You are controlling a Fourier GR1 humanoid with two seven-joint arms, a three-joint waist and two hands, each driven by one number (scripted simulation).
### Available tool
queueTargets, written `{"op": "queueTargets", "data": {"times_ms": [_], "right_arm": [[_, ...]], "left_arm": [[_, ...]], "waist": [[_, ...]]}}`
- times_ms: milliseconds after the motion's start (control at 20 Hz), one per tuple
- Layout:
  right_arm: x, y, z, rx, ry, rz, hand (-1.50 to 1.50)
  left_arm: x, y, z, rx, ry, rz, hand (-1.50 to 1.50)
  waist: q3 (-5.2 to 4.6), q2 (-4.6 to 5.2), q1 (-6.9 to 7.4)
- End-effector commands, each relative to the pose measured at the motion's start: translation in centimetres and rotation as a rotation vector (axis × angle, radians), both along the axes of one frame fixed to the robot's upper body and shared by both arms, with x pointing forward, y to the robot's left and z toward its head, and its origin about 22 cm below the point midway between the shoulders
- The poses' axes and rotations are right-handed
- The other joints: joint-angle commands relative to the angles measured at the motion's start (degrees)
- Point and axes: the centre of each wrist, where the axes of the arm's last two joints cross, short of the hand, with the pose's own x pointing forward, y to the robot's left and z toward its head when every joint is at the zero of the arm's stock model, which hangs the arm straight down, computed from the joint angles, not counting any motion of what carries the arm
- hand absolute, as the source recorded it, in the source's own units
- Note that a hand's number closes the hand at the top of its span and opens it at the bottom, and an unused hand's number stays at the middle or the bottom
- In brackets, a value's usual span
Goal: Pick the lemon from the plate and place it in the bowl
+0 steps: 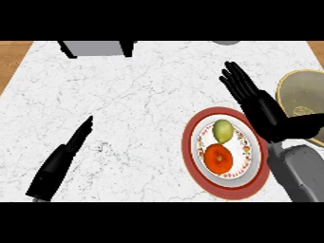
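Observation:
A yellow-green lemon (223,131) lies on the upper part of a red-rimmed white plate (189,142), with an orange-red round fruit (219,157) just below it. The tan bowl (306,97) stands at the right edge of the counter, partly cut off by the view. My right hand (262,111) hovers open between plate and bowl, fingers straight and pointing away, thumb stretched toward the bowl; it is just right of the lemon and holds nothing. At the lower left my left hand (61,161) hovers open above the marble, edge-on.
A grey box-like appliance (94,47) sits at the counter's far edge, and a grey round object (225,42) peeks in further right. Wood floor shows beyond the counter's left and right sides.

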Motion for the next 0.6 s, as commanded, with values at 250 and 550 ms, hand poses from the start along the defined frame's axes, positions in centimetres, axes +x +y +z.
{"op": "queueTargets", "data": {"times_ms": [250,550], "right_arm": [[-0.3,-10.0,-1.2,0.127,-0.167,0.125,1.5],[-2.9,-16.0,-8.1,0.079,-0.311,-0.324,-1.5]], "left_arm": [[5.7,3.1,7.3,0.019,-0.322,0.35,0.0],[6.6,2.0,7.0,-0.014,-0.259,0.344,0.0]], "waist": [[-2.14,1.8,-0.62],[-2.25,1.98,-0.01]]}}
